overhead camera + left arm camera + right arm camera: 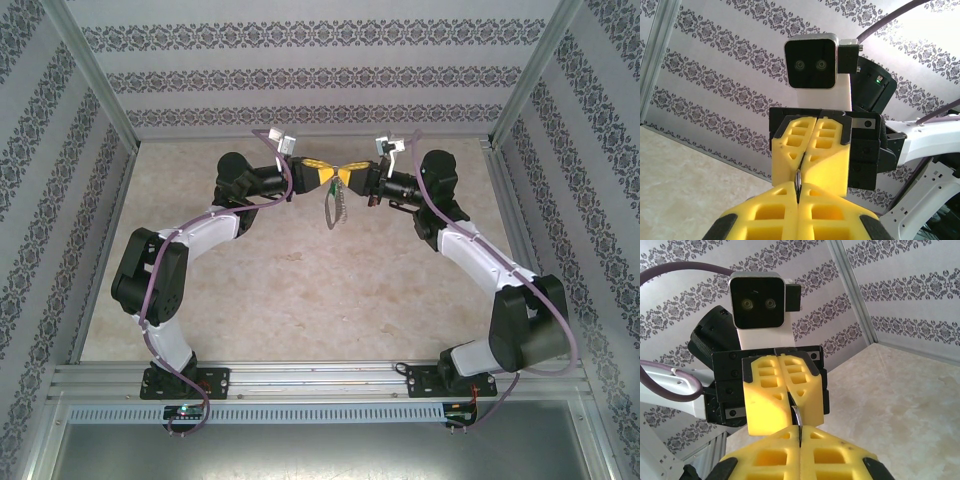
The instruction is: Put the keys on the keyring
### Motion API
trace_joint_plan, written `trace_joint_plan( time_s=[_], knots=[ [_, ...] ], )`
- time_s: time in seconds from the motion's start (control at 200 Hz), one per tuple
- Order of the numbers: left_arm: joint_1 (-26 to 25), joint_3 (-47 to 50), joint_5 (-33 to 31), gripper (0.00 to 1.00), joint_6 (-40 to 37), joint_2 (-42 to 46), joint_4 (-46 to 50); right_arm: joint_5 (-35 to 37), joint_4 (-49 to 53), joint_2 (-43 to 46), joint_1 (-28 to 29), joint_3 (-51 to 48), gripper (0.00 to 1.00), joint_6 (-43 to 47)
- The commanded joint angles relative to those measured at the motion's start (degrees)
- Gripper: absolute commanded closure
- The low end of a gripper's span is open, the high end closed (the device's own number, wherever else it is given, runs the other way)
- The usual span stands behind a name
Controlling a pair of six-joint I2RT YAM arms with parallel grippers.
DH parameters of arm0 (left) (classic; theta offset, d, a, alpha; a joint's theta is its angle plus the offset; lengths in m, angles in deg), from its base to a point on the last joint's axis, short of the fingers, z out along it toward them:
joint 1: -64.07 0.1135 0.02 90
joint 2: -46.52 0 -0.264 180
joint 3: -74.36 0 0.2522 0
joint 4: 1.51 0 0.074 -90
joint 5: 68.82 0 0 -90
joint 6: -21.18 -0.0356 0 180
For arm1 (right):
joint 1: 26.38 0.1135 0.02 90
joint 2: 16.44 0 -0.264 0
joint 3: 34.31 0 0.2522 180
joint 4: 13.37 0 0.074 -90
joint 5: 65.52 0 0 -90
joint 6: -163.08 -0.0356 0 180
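Above the back middle of the table my left gripper [331, 178] and right gripper [349, 178] meet tip to tip. Both are shut on a thin metal loop of the keyring [334, 210], whose grey chain dangles below the fingertips. A bit of green among the hanging pieces looks like the key [340, 205], too small to make out clearly. In the left wrist view my yellow fingers [765, 210] pinch the ring's edge [798, 181], with the right gripper's fingers [827, 150] opposite. The right wrist view shows the same ring [796, 416] pinched between both pairs of fingers.
The beige tabletop [300, 290] lies below the raised grippers. Patterned walls [320, 70] close in the back and sides, with metal frame posts [95, 90] at the corners. A metal rail [320, 378] carries the arm bases at the near edge.
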Motion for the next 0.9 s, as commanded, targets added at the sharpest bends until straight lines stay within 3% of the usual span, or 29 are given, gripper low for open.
trace_joint_plan(
  time_s=[0.0, 0.075, 0.14, 0.315, 0.53, 0.635, 0.705, 0.894],
  knots=[
    [0.39, -2.06, 0.89, 1.0, 0.69, -0.47, -4.02, -2.39, -3.48, -0.81, 0.63, 2.37, 0.94, -0.49],
    [0.41, -2.15, 0.99, 1.0, 0.76, -0.53, -4.01, -2.57, -3.88, -1.42, 0.57, 2.78, 0.84, -0.97],
    [0.42, -2.15, 0.99, 1.0, 0.8, -0.53, -4.02, -2.76, -4.21, -1.7, 0.61, 3.05, 0.84, -1.35],
    [0.43, -2.24, 1.16, 1.0, 0.89, -0.62, -3.93, -2.79, -4.8, -2.02, 0.57, 3.16, 1.0, -1.48],
    [0.7, -2.58, 0.95, 1.0, 0.49, -0.38, -2.69, -2.75, -2.4, -2.42, -0.01, 4.39, 1.0, 0.49],
    [2.3, -2.34, 0.49, 0.7, -0.15, 0.58, -1.56, -2.91, 1.79, -2.45, -1.22, 5.99, 1.0, 3.45],
    [3.91, -2.15, 0.37, 0.57, -0.25, 1.32, -0.81, -2.92, 6.24, -2.4, -2.03, 7.57, 1.0, 6.86],
    [6.38, -2.86, 1.51, 0.43, -7.47, 3.89, 10.54, -1.17, 27.91, -2.27, -1.95, 14.64, 1.0, 24.16]
  ],
)
